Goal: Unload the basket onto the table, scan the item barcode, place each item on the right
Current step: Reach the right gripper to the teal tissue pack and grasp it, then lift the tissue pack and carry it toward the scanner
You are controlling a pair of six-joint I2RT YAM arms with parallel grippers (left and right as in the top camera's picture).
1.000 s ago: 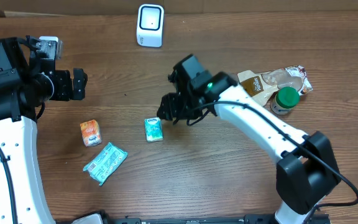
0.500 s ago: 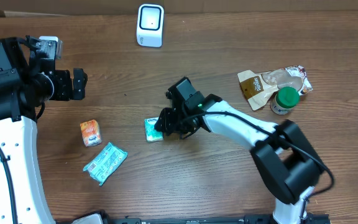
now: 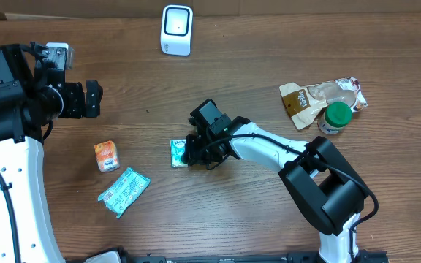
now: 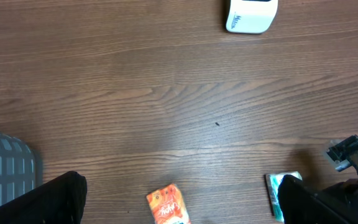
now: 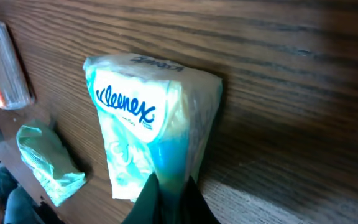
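Note:
A teal and white Kleenex tissue pack (image 3: pixel 177 152) lies on the wooden table, just left of centre. My right gripper (image 3: pixel 191 153) is down at its right end. In the right wrist view, the right gripper (image 5: pixel 171 200) is shut, pinching the end of the Kleenex pack (image 5: pixel 143 118). A white barcode scanner (image 3: pixel 177 30) stands at the back of the table, also in the left wrist view as the scanner (image 4: pixel 250 15). My left gripper (image 3: pixel 93 99) hovers at the far left, open and holding nothing, as the left wrist view confirms for that gripper (image 4: pixel 179 206).
An orange packet (image 3: pixel 107 155) and a light teal wrapper pack (image 3: pixel 123 191) lie left of the tissue pack. A brown pouch (image 3: pixel 320 97) and a green-lidded jar (image 3: pixel 335 117) sit at the right. A grey basket (image 4: pixel 5 165) shows at the left edge.
My right gripper has moved left and down to the tissue pack and closed on its end. The left arm has not moved.

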